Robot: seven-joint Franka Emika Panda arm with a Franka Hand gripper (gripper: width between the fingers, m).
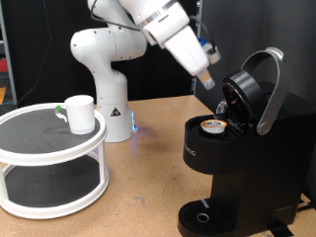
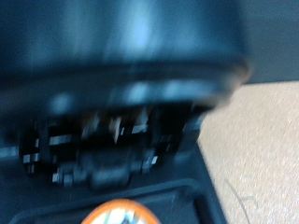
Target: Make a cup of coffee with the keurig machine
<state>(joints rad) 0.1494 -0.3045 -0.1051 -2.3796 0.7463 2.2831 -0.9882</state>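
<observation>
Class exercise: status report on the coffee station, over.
End effector at the raised lid of the keurig machine. Pod seated in the open chamber. Cup on the white stand, untouched.

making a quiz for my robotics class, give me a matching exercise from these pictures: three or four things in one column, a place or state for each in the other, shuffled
Things:
1. cup
2. keurig machine
3. coffee pod
4. gripper

Places or states:
A. lid raised open
B. on the top tier of the round white stand
C. in the air just above the open brewer
D. sitting in the brewer's chamber

Pairs: 1-B, 2-A, 3-D, 4-C
</observation>
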